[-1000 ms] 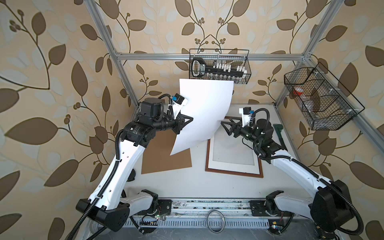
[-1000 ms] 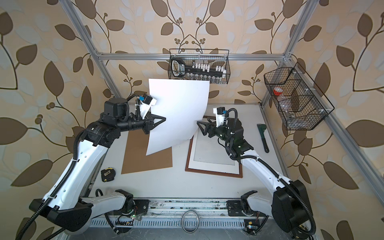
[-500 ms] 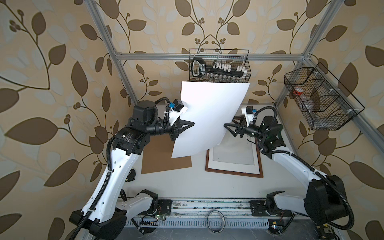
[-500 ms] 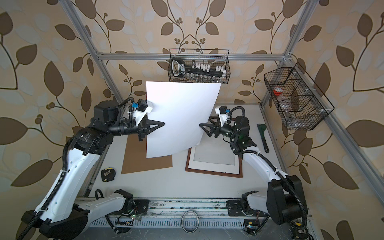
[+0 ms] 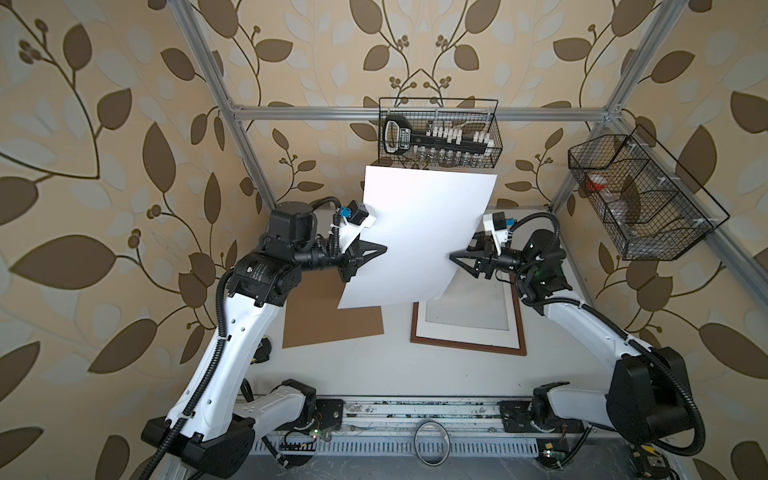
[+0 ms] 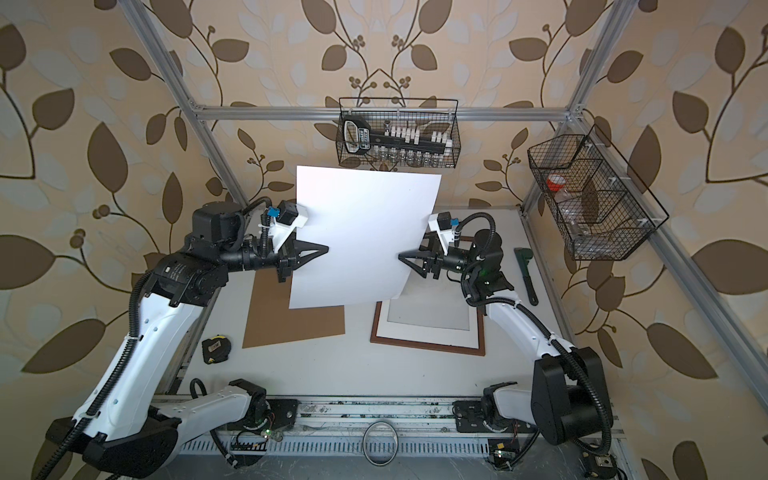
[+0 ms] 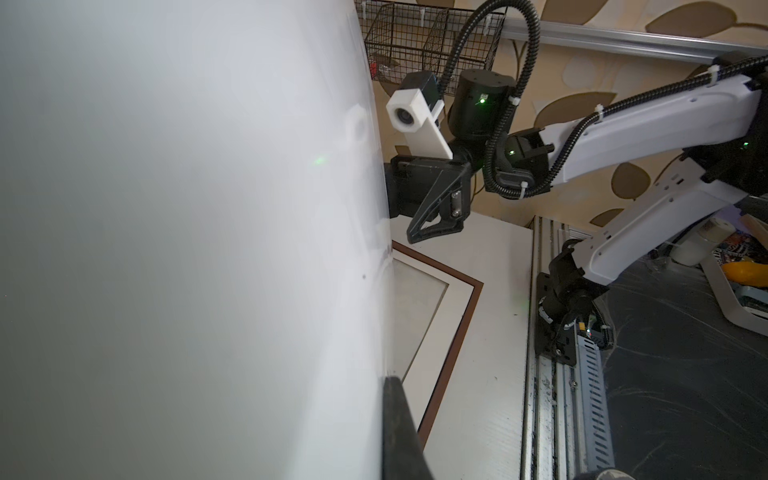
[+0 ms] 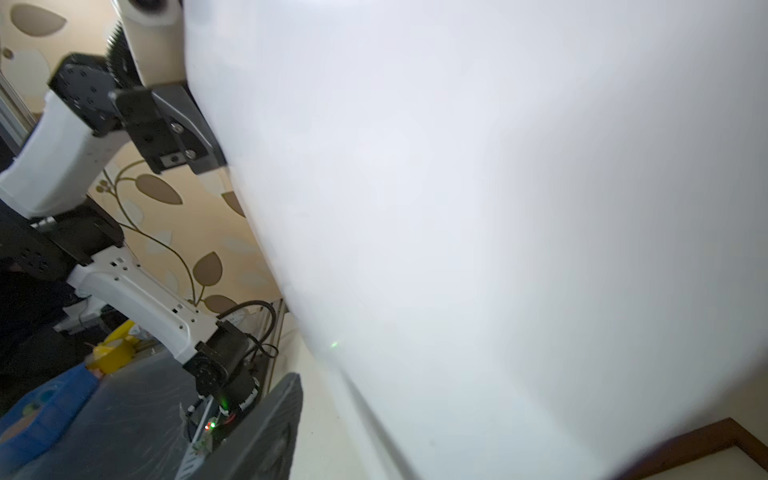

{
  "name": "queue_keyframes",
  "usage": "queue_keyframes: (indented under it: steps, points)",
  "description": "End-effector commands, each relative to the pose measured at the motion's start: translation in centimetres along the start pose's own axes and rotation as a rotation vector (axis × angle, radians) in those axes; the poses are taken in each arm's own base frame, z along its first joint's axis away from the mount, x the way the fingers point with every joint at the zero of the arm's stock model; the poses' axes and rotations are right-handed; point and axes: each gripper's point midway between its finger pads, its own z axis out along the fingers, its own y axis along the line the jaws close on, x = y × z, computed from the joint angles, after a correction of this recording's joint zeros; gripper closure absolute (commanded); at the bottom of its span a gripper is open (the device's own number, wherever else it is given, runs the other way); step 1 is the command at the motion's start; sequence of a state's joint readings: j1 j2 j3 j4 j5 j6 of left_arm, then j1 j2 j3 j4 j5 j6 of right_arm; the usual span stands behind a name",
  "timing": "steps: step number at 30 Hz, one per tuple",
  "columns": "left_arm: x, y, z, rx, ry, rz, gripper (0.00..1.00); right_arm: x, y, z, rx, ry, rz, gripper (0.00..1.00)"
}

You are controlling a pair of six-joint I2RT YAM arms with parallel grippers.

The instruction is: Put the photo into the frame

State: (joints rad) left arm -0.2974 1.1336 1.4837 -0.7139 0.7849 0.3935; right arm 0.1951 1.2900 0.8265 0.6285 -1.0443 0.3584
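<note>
Photo: I saw the photo up in the air, tilted, its white back to the top camera, partly above the frame on the table.
Left gripper: The left gripper pinched the photo's left edge, jaws pressed tight on it.
Right gripper: The right gripper had its jaws spread on both sides of the right edge. I saw a gap, so no pinch yet.
Feel: I judged it light, thin and bendy. It curved a little and could crease.
Hold: I would grip 2 facing edges near their middles, softly.
</note>
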Motion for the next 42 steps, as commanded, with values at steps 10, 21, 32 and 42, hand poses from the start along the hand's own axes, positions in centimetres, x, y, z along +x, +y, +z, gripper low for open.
queue_keyframes:
  steps: [10,21,32,42]
  points:
    - [0.6,5.5,1.7,-0.139,-0.049,-0.074,1.0,-2.8,1.3,-1.4,-0.009,-0.201,0.121,0.73]
    - [1.6,8.4,2.9,-0.118,-0.054,-0.216,0.96,-2.3,0.1,-1.8,0.119,-0.165,0.145,0.84]
    - [2.8,10.2,3.3,0.033,-0.072,-0.351,0.56,-4.9,0.8,-1.8,0.159,-0.168,0.193,1.0]
    - [5.0,17.7,3.5,-0.135,-0.097,-0.594,0.28,-4.5,-3.4,-4.3,0.687,0.13,0.295,1.0]
